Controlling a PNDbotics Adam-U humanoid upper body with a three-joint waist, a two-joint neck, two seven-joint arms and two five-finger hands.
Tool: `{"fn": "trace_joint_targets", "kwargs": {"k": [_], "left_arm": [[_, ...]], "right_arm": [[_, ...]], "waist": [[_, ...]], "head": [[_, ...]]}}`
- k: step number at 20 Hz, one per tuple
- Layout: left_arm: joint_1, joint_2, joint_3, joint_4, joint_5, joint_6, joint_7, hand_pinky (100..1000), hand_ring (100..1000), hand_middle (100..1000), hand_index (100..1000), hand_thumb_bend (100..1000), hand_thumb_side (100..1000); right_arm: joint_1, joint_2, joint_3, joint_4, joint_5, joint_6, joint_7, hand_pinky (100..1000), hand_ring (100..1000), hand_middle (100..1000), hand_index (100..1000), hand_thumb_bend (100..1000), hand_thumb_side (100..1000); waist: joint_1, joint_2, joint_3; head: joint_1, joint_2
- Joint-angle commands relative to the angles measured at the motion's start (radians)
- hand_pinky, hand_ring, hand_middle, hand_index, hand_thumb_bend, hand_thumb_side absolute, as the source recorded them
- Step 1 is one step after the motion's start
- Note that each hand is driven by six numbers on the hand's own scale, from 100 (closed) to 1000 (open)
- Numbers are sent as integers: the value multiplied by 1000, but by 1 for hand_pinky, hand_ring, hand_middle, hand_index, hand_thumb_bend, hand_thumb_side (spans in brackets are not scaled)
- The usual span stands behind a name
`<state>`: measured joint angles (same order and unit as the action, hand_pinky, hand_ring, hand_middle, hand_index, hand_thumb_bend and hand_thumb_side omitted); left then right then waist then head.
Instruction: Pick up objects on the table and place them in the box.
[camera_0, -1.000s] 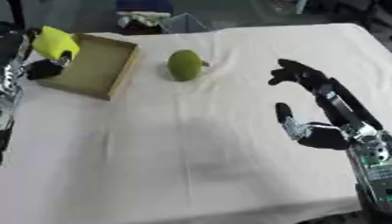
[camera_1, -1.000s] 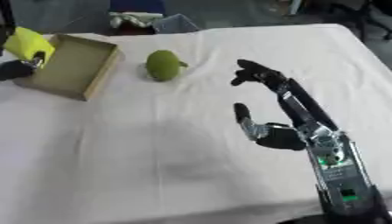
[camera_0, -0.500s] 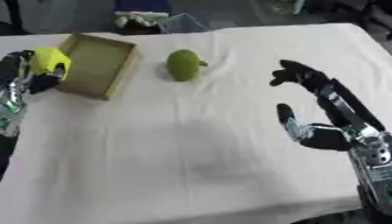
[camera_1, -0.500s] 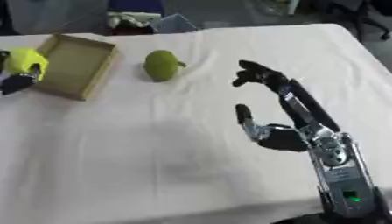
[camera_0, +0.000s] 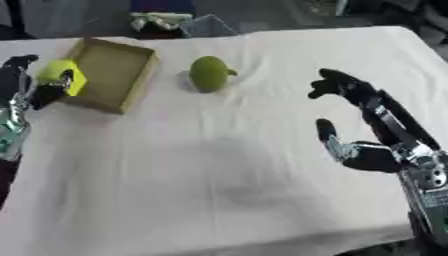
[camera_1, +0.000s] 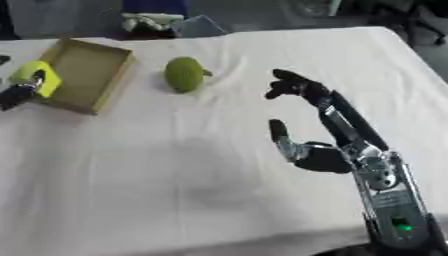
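1. We have let go of the yellow object (camera_0: 63, 80) with our left hand (camera_0: 26, 90), whose fingers are open beside it. It rests in the box, at its near-left corner, and the open inside of the box lies to its right.
2. This is the relation on which the coming move turns, in our judgement: the yellow object is already in the box and let go, and the left hand must only draw away.
3. The yellow object is bright yellow-green and looks blocky and rounded at the top. We cannot tell what it is, and a part of it is hidden behind our dark fingers.
4. The box is a shallow tan cardboard tray, open at the top. It lies askew at the far left of the table (camera_0: 219, 180), with its long side running away from us. We see the yellow object inside it.
5. A green fruit (camera_0: 210, 73) stands on the white cloth just to the right of the box, apart from it. It is round, dull green, with a small stem pointing to the right. It lies between our two hands, and the free right hand is better placed to take it.
6. Our right hand (camera_1: 319, 155) hovers at the right side of the table, open, fingers spread toward the fruit and holding nothing. It is well apart from the fruit.
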<state>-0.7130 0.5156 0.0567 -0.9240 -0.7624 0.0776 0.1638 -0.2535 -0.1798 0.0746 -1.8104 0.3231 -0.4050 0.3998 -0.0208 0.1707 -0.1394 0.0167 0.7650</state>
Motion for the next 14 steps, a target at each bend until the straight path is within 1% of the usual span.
{"fn": "trace_joint_targets", "kwargs": {"k": [1,2,3,4,5,8,10,11,13,14], "left_arm": [[6,59,0,-130,10,-9,-29,812,957,918,923,444,701],[17,66,2,-168,17,-10,-39,809,958,917,923,443,692],[28,71,4,-207,27,-11,-46,802,956,908,921,430,828],[40,76,7,-247,41,-11,-48,793,950,891,918,437,671],[54,79,10,-290,59,-11,-48,777,941,867,913,416,670],[115,78,12,-433,138,-13,-44,756,935,840,905,393,670],[159,72,10,-529,194,-18,-44,742,926,823,898,384,641],[177,69,7,-568,215,-19,-41,742,926,823,898,384,641],[194,68,5,-609,238,-13,-41,742,926,823,898,384,641],[205,58,-7,-633,257,-28,-45,732,949,826,901,289,697]], "right_arm": [[-9,-9,-4,-8,-1,0,-1,877,872,703,970,100,342],[-11,-9,-5,-8,0,0,-2,877,872,703,971,100,338],[-13,-10,-6,-7,1,0,-3,876,871,704,971,100,334],[-19,-13,-7,-5,3,1,-6,876,871,704,971,100,332],[-29,-17,-9,-3,5,1,-10,876,870,705,971,100,333],[-86,-35,-8,13,4,1,-23,874,868,710,973,100,335],[-136,-50,-6,39,-2,3,-31,873,865,710,973,100,340],[-157,-57,-4,56,-10,5,-34,873,865,710,973,100,340],[-176,-63,-3,77,-21,2,-37,873,865,710,973,100,340],[-200,-72,3,94,-26,5,-34,870,863,711,973,100,318]], "waist": [[2,-13,2],[1,-13,3],[1,-14,5],[0,-14,6],[-1,-14,9],[-3,-15,18],[-4,-16,26],[-4,-17,29],[-4,-17,32],[-5,-17,35]], "head": [[0,5],[-1,5],[-2,5],[-3,5],[-4,5],[-4,5],[-9,5],[-10,5],[-11,5],[-11,5]]}}
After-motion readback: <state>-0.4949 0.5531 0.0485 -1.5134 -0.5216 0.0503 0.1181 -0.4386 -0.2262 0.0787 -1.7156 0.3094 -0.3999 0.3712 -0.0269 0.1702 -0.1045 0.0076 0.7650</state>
